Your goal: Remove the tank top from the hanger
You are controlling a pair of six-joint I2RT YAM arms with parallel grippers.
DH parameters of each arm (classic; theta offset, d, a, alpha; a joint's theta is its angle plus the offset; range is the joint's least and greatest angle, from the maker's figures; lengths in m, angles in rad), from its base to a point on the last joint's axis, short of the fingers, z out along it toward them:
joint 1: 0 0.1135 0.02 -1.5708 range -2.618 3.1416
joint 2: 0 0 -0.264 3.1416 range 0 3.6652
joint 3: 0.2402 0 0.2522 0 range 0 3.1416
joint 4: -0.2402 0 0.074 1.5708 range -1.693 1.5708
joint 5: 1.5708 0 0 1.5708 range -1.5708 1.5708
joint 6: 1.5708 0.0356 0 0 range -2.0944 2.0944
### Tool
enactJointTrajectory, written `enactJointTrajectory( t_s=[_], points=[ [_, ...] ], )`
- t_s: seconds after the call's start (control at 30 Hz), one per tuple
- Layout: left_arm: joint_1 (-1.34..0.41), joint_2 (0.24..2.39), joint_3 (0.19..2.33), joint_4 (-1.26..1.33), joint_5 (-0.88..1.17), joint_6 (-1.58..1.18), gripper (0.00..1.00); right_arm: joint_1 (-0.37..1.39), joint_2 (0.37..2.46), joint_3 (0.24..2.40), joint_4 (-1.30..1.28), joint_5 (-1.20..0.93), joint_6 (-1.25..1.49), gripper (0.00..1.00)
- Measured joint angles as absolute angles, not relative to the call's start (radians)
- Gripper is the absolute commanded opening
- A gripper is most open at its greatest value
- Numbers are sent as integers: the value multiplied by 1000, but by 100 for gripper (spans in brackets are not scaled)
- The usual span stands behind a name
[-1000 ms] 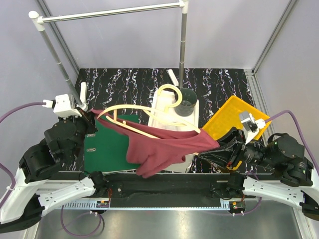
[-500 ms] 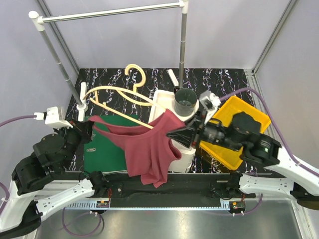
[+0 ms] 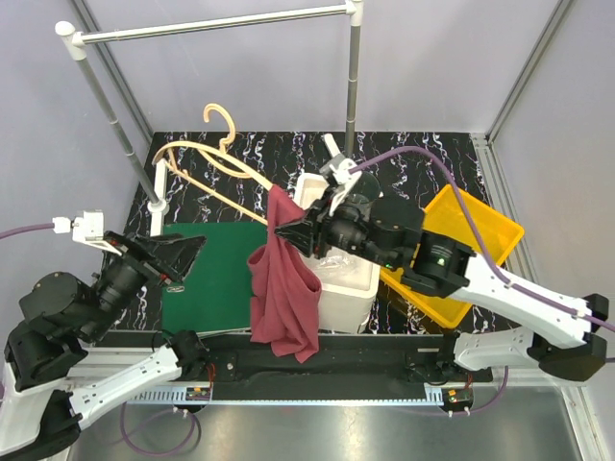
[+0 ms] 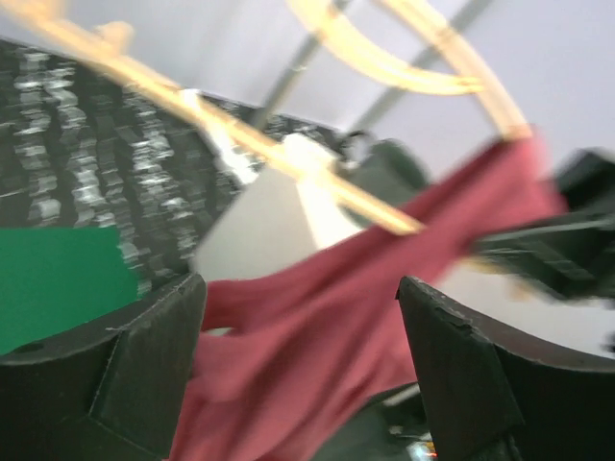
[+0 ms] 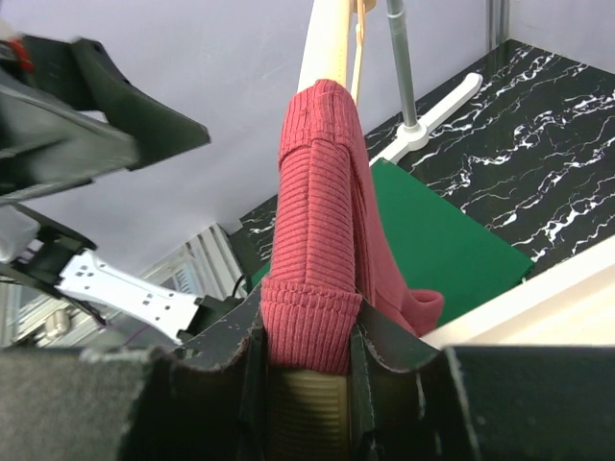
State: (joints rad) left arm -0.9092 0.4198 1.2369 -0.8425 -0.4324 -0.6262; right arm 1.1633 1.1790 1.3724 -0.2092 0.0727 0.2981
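Observation:
The maroon tank top (image 3: 283, 288) hangs limp from one end of the tan wooden hanger (image 3: 235, 165), whose hook points up to the back left. My right gripper (image 3: 286, 230) is shut on that end. In the right wrist view its jaws (image 5: 307, 355) clamp the ribbed strap of the tank top (image 5: 317, 192) against the hanger's wood (image 5: 327, 43). My left gripper (image 3: 187, 257) stands open to the left of the cloth, apart from it. In the left wrist view the tank top (image 4: 384, 269) and the hanger (image 4: 317, 178) show blurred beyond the empty left gripper (image 4: 301, 360).
A green mat (image 3: 207, 283) lies under the left gripper. A white bin (image 3: 346, 283) stands behind the hanging cloth, and a yellow tray (image 3: 466, 226) lies to the right. The grey rail (image 3: 211, 24) on two poles spans the back.
My left gripper has opened, let go of the tank top and moved slightly to the front and right. The right arm has swung left with the hanger's end, and the cloth now hangs straight down.

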Motion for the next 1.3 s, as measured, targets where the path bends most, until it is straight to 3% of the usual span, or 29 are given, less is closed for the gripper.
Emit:
enactJointTrajectory(
  t_s=[0.2, 0.37, 0.6, 1.0, 1.03, 1.27, 1.3],
  points=[
    [-908, 541, 1251, -667, -365, -669, 77, 1163, 1276, 1372, -147, 86, 270, 0],
    [-908, 663, 1261, -572, -380, -678, 68, 1163, 1316, 1372, -118, 85, 261, 0],
    [-908, 687, 1261, -492, -439, -727, 61, 1163, 1320, 1370, -62, 73, 257, 0],
    [-908, 758, 1262, -419, -569, -733, 56, 1164, 1348, 1360, -11, 28, 237, 0],
    [-908, 770, 1265, -417, -575, -730, 54, 1163, 1352, 1359, -4, 27, 235, 0],
    [-870, 842, 1306, -413, -587, -691, 0, 1155, 1386, 1359, 43, 33, 217, 6],
    [-863, 849, 1315, -399, -582, -691, 0, 1155, 1402, 1359, 61, 36, 211, 10]
  ],
)
